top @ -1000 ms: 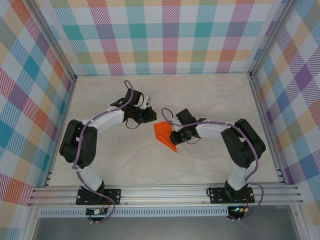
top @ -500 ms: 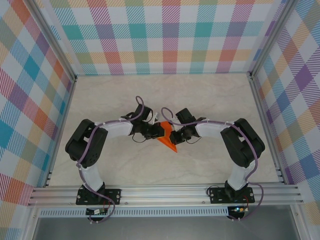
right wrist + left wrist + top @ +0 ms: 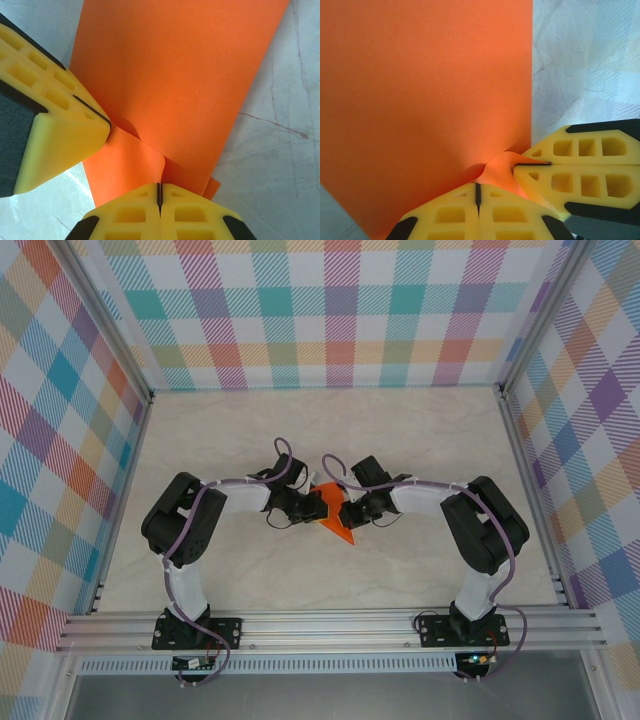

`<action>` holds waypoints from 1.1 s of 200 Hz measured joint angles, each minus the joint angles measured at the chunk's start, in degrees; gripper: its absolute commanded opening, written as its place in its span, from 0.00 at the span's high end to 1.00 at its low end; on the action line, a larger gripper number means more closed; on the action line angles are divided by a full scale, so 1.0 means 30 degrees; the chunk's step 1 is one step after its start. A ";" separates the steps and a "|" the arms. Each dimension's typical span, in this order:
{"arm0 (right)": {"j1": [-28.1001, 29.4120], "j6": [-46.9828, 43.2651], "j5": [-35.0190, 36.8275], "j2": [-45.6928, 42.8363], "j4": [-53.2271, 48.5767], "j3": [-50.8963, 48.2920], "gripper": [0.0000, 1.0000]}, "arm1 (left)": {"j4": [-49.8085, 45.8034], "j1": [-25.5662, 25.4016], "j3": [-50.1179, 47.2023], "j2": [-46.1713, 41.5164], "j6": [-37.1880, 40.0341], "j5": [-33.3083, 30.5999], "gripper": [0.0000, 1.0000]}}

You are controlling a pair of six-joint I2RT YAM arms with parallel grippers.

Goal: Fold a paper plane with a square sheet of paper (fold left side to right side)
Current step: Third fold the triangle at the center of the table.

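The desk point(image 3: 420, 440) carries the sheet point(image 3: 338, 528) at its middle, between the two arms, partly folded, with its pointed end running toward the arm bases. From the left wrist, the sheet spreads ahead and to the left of the left end effector point(image 3: 477, 189), whose fingers are pressed together on a puckered bit of the sheet's near edge. The right end effector point(image 3: 160, 189) is clamped on that same edge just beside it, with the sheet running ahead. Both are equally near. The left one probably stays holding the sheet while the right one lets go and moves away.
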 measured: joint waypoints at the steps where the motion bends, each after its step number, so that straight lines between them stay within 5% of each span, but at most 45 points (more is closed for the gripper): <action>1: 0.0000 0.0000 0.0000 0.0000 -0.0007 0.0007 1.00 | 0.0000 0.0000 -0.0007 0.0000 0.0000 -0.0022 0.96; 46: 0.0000 0.0000 0.0000 0.0000 -0.0248 0.0160 1.00 | 0.0182 0.0007 -0.0131 0.0204 0.0007 -0.0182 0.97; 105: 0.0000 -0.0415 0.0823 -0.0612 -0.2463 0.1668 0.73 | 0.1224 0.0007 -0.0634 0.0211 0.0000 0.0029 0.98; 161: -0.0007 -0.0627 0.2397 -0.4947 -0.4692 0.2346 0.48 | 0.1566 0.0007 -0.0780 0.0211 -0.0007 0.0117 0.99; 186: -0.0015 -0.0284 0.2244 -0.6477 -0.5166 0.2186 0.48 | 0.1661 0.0007 -0.0838 0.0204 0.0000 0.0117 0.99; 220: -0.0095 0.0998 -0.0095 -0.7249 -0.4947 0.1151 0.67 | 0.1719 0.0007 -0.0889 0.0175 0.0000 0.0095 0.99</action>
